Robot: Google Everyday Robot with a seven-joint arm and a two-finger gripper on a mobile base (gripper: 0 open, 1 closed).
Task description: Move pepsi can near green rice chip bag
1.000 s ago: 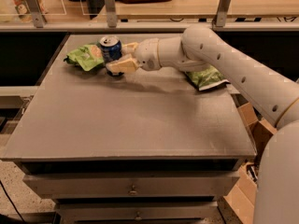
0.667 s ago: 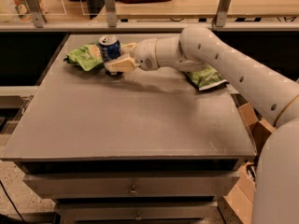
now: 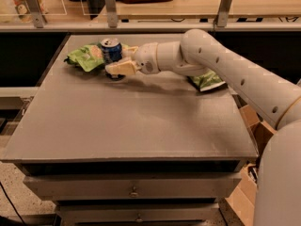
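Note:
The pepsi can (image 3: 111,50), dark blue with a silver top, stands upright at the back left of the table, touching the right edge of the green rice chip bag (image 3: 86,57). That bag is light yellowish green and lies flat. My gripper (image 3: 117,59) reaches in from the right, low over the table. Its tan fingers (image 3: 121,68) sit on either side of the can and are opening. The front finger hides the can's lower part.
A darker green bag (image 3: 207,81) lies at the right side of the grey table (image 3: 131,126), partly under my arm (image 3: 221,65). A rail with posts (image 3: 111,6) runs behind the table. A cardboard box (image 3: 256,131) stands off the right edge.

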